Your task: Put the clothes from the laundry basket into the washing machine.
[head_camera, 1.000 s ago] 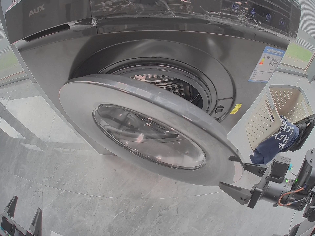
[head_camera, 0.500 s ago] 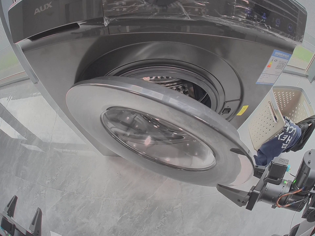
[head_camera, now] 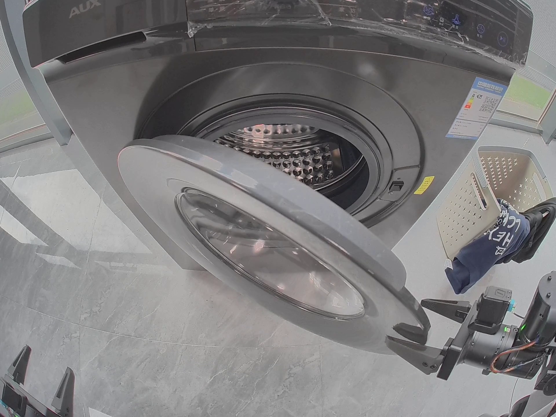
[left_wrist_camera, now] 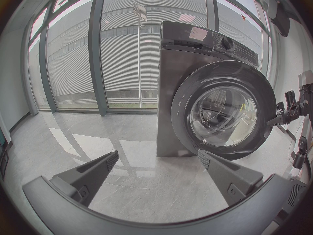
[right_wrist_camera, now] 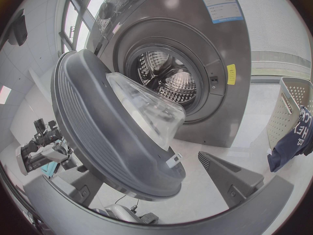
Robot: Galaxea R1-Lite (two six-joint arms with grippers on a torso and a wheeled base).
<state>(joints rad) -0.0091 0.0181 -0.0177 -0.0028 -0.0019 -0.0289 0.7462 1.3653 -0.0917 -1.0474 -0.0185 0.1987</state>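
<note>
Grey floor (head_camera: 116, 319), washing machine (head_camera: 110, 111) standing on it; laundry basket (head_camera: 463, 215) beside (robot's right)

Bright daylight floods in through the tall windows (left_wrist_camera: 120, 59) beside the washer (left_wrist_camera: 182, 82). Pale window patches spread over the glossy floor (left_wrist_camera: 94, 144), with dark bars of frame shadow cutting between them. The door glass (head_camera: 266, 250) gives off soft reflections, and the film (head_camera: 347, 1) on the top panel glints in streaks. In the head view the washer's front is shaded under the panel. Every view bows hard at the edges, and both wrist views darken to black at the corners.
</note>
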